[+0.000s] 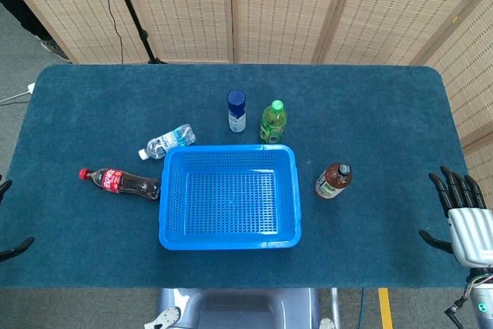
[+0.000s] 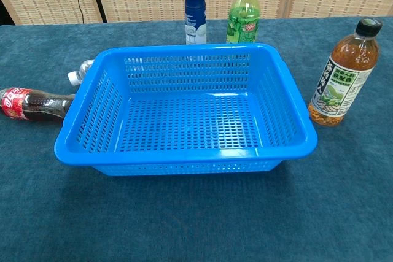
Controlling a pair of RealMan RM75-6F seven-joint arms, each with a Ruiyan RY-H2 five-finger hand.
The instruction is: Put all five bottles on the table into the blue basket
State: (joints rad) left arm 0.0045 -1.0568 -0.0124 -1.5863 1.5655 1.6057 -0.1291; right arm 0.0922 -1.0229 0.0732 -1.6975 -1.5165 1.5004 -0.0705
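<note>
Bottles all outside the empty blue basket (image 1: 229,196); none placed yet.
My right hand (image 1: 462,217) is spread, holding nothing; my left hand (image 1: 9,246) barely shows; tea bottle (image 1: 333,181) nearest.

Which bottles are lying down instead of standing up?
Two: the cola bottle with the red cap, left of the blue basket, and the clear water bottle by its far left corner. The other three stand upright.
</note>
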